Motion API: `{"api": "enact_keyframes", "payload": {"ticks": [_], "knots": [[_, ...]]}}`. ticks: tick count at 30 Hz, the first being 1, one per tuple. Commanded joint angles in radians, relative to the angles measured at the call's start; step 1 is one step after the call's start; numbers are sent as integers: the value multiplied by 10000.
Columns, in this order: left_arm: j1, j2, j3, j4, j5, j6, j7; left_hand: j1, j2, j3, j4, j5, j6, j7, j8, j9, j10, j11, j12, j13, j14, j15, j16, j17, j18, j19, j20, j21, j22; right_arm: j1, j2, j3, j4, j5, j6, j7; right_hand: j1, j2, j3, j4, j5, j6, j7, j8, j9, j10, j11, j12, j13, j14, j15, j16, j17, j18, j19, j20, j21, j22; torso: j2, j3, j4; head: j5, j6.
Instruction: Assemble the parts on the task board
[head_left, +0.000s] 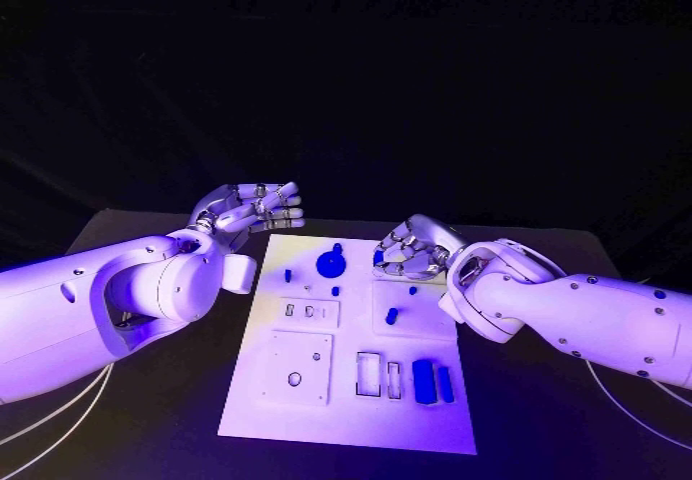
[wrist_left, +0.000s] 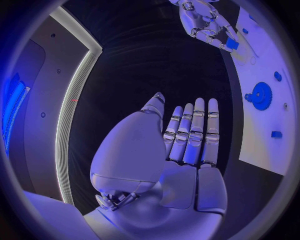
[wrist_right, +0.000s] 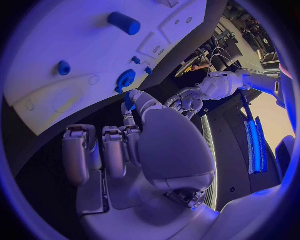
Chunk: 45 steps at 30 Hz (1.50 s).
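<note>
Right hand (head_left: 411, 252) pinches a small blue part (wrist_right: 129, 100) at its fingertips, held above the task board (head_left: 274, 410) near the blue gear (head_left: 330, 263), probably for insertion. Left hand (head_left: 257, 210), beside the board's far corner, fingers straight, holds nothing.

We are seeing the task board (head_left: 351, 415) lying in the middle of the table (head_left: 144, 440), with the gear-shaped part (head_left: 332, 263) sitting near its far edge and two block parts (head_left: 433, 382) lying side by side near its near right corner, just right of two slots (head_left: 381, 374). The left hand (head_left: 257, 209) is hovering off the board's far left corner, while the right hand (head_left: 410, 252) is hovering over its far right area, right of the gear-shaped part.
</note>
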Motion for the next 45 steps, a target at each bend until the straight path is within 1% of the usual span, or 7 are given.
{"api": "enact_keyframes", "payload": {"ticks": [1, 4, 9, 16, 19, 29, 45], "knots": [[8, 113, -19, -51, -20, 161, 15, 99, -23, -14, -49, -62, 31, 8, -53, 7, -3, 17, -50, -1, 70, 24, -29, 10, 116, -71, -20, 37, 14, -37, 341, -18, 17, -647, 377, -716, -98, 8, 86, 93, 62, 118, -49, 62, 179, 195, -94, 46, 1409, 1074, -72, 30, 2618, -208, 418, -72, 52, 1927, -10, -29, 37, 48, -21], [6, 183, -45, -100, -20, 169, 7, 99, -23, -14, -49, -62, 31, 8, -53, 7, -3, 17, -50, -1, 70, 24, -29, 10, 116, -71, -20, 37, 14, -101, 682, -38, -3, -1158, 399, -833, -130, -7, 88, 94, 87, 119, -51, 62, 185, 197, -95, 47, 1411, 1074, -74, 31, 2619, -209, 423, -74, 58, 1933, -17, -52, 54, 117, -45], [5, 228, -62, -138, -20, 172, 11, 99, -23, -14, -49, -62, 31, 8, -53, 7, -3, 17, -50, -1, 70, 24, -29, 10, 116, -71, -20, 37, 14, -271, 1138, -75, -43, -1916, 439, -904, -178, -50, 80, 89, 103, 118, -53, 62, 193, 204, -97, 54, 1421, 1078, -75, 37, 2635, -216, 440, -76, 78, 1954, 0, -24, 48, 235, -66], [4, 246, -69, -146, -20, 175, 14, 99, -23, -14, -49, -62, 31, 8, -53, 7, -3, 17, -50, -1, 70, 24, -29, 10, 116, -71, -20, 37, 14, -577, 1672, -147, -153, -2749, 457, -964, -229, -79, 73, 94, 102, 127, -56, 66, 202, 208, -99, 57, 1426, 1078, -77, 37, 2635, -219, 449, -77, 88, 1965, 5, -13, 36, 338, -114], [4, 247, -69, -150, -20, 172, 11, 103, -12, -14, -52, -67, 37, 5, -55, 8, 3, 15, -48, 0, 74, 23, -35, 13, 116, -73, -20, 41, 14, -680, 1846, -163, -203, -2995, 468, -981, -301, -121, 60, 107, 147, 123, -56, 62, 210, 206, -100, 54, 1423, 1078, -78, 37, 2635, -219, 448, -79, 85, 1965, -1, -9, 24, 349, -85], [4, 259, -70, -160, -20, 213, -37, 112, -13, -16, -60, -70, 39, 3, -57, 8, 4, 14, -48, 0, 74, 23, -41, 15, 113, -80, -18, 40, 13, -864, 2228, -190, -487, -3295, 503, -1018, -409, -188, 38, 124, 190, 123, -58, 59, 224, 209, -101, 57, 1428, 1078, -79, 37, 2635, -217, 444, -81, 78, 1962, 1, -10, 26, 384, -106], [5, 262, -70, -176, -20, 250, -60, 125, -24, -25, -76, -77, 39, 3, -63, 7, 4, 14, -50, -1, 73, 24, -53, 17, 109, -94, -15, 38, 11, -1038, 2442, -221, -746, -3714, 751, -1129, -500, -248, 10, 137, 171, 119, -59, 53, 234, 207, -102, 53, 1425, 1078, -80, 36, 2631, -212, 433, -82, 62, 1951, -4, -12, 3, 432, -220]]}}
